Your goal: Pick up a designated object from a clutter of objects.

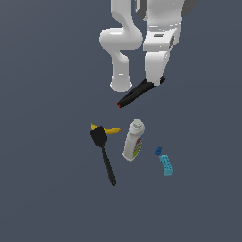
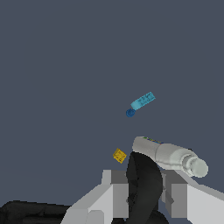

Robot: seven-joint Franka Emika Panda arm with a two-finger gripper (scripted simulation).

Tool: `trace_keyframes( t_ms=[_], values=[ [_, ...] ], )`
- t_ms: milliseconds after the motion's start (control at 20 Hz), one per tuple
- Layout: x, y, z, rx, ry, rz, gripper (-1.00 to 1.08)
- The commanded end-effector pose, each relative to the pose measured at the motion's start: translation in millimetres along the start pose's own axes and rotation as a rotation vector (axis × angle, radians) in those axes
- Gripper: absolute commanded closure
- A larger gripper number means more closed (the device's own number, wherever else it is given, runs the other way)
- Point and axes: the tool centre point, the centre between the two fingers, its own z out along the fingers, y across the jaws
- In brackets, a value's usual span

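Note:
The designated object, a slim black tool (image 1: 137,93) with a red tip, slants out from under the arm's white hand. My gripper (image 1: 157,83) is shut on its thick end. In the wrist view the tool's black body (image 2: 144,183) fills the gap between the two grey fingers (image 2: 114,197) of the gripper (image 2: 144,194). The rest of the clutter lies apart from the tool: a black spatula (image 1: 105,155), a yellow banana (image 1: 111,130) partly behind the spatula's head, a white labelled bottle (image 1: 133,141), a light-blue brick (image 1: 166,165) and a tiny blue piece (image 1: 158,151).
The wrist view looks past the tool at the bottle (image 2: 168,156), the brick (image 2: 143,101), the tiny blue piece (image 2: 130,113) and a scrap of yellow (image 2: 119,155). A dark shape (image 2: 26,212) sits at the picture's corner. The arm's white base (image 1: 120,82) stands beside the tool.

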Motion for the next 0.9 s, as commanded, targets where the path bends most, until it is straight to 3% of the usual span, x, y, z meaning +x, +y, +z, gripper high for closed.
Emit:
trace_keyframes(
  t_ms=[0, 450, 850],
  values=[
    [19.5, -7.6, -19.6, -0.001, 0.002, 0.000, 1.08],
    [64.0, -22.3, -60.5, 0.001, 0.006, -0.001, 1.08],
    [71.8, -24.3, -66.4, 0.003, 0.006, -0.001, 1.08]
  ],
)
